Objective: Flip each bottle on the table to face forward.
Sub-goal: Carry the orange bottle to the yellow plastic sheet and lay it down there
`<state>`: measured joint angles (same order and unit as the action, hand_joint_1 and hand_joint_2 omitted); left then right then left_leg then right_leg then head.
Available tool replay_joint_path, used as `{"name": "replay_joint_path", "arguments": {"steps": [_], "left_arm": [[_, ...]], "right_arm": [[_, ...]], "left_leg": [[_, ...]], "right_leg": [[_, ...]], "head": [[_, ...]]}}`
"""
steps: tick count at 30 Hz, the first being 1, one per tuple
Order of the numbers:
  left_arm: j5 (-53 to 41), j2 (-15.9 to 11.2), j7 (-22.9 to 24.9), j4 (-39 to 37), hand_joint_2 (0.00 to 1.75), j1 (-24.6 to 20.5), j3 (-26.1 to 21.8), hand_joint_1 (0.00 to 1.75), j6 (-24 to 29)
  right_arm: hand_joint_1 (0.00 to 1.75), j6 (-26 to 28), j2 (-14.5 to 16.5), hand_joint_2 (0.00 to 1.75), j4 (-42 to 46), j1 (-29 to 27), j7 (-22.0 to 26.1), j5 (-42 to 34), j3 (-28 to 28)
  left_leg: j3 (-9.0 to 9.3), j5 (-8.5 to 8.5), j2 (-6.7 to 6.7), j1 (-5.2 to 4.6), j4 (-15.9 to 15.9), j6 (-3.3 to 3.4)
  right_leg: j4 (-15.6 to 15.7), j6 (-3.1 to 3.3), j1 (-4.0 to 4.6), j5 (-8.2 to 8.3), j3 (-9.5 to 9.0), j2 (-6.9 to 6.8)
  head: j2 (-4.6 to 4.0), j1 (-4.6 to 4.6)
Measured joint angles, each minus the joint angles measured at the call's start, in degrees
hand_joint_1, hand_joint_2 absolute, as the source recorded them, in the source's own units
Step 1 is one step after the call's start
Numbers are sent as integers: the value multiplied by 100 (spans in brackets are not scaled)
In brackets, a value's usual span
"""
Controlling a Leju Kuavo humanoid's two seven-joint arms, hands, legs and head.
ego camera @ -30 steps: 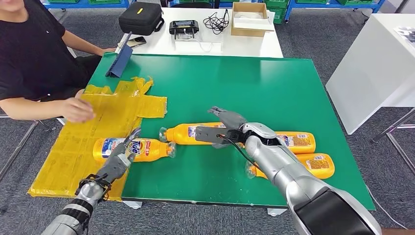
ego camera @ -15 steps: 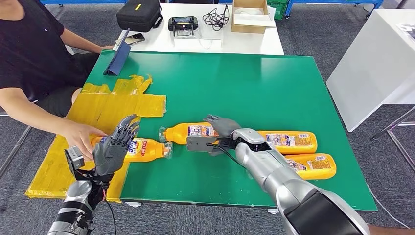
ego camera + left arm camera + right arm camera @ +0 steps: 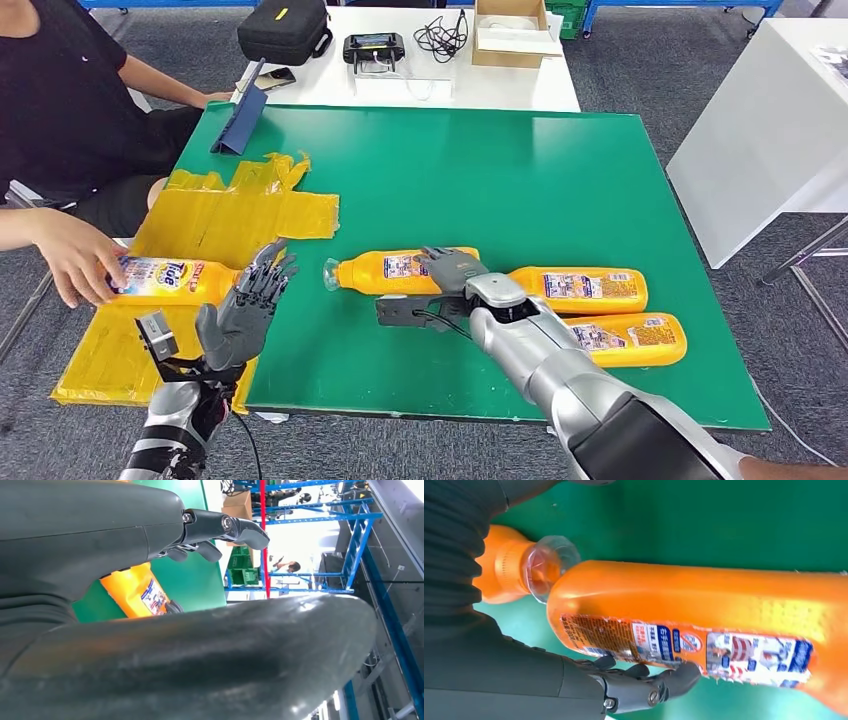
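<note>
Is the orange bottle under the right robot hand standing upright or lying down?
Lying down: the orange plastic bottle rests lengthwise on the green table.

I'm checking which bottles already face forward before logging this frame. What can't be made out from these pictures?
- Rightmost near bottle: its neck end is hidden behind the right arm in the head view.
- Right hand: the head view doesn't show whether it grips the middle bottle; in the right wrist view only fingertips touch it.
- Far-right bottle: label print too small to read.
- Person's bottle: partly covered by their hand.
</note>
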<state>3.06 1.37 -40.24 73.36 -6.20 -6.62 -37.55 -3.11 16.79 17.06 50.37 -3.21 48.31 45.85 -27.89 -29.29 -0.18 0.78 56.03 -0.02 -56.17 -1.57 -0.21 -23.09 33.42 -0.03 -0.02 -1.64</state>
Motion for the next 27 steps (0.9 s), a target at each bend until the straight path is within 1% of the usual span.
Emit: {"name": "replay_joint_path", "arguments": {"steps": [5,9,12,21,27], "left_arm": [[16,25,0,12,0,24,3,0,-1],[61,36,0,12,0,37,19,0,-21],[155,38,0,12,0,72,21,0,-73],[287,36,0,10,0,96,27,0,-146],[226,36,0,14,0,152,124,0,-33]], "right_arm": [[0,-39,7,175,-38,0,-155,92,101],[0,-113,-12,175,-84,-30,-555,349,181],[0,-108,-100,175,-123,-68,-796,491,239],[0,-63,-402,175,-154,-74,-894,491,242],[0,373,-550,175,-170,-159,-944,433,139]], "left_leg": [[1,0,0,0,0,0],[3,0,-2,-2,0,0],[8,0,-2,-6,0,0],[42,-3,-2,-17,0,4],[47,-3,-3,-16,0,5]], "right_leg": [[0,0,0,0,0,0],[1,0,1,0,-2,-1],[2,0,1,0,-5,-2],[6,-1,1,0,-39,-2],[5,-1,1,0,-45,-3]], "head": [[0,-1],[0,-1],[0,-1],[0,-1],[0,-2]]}}
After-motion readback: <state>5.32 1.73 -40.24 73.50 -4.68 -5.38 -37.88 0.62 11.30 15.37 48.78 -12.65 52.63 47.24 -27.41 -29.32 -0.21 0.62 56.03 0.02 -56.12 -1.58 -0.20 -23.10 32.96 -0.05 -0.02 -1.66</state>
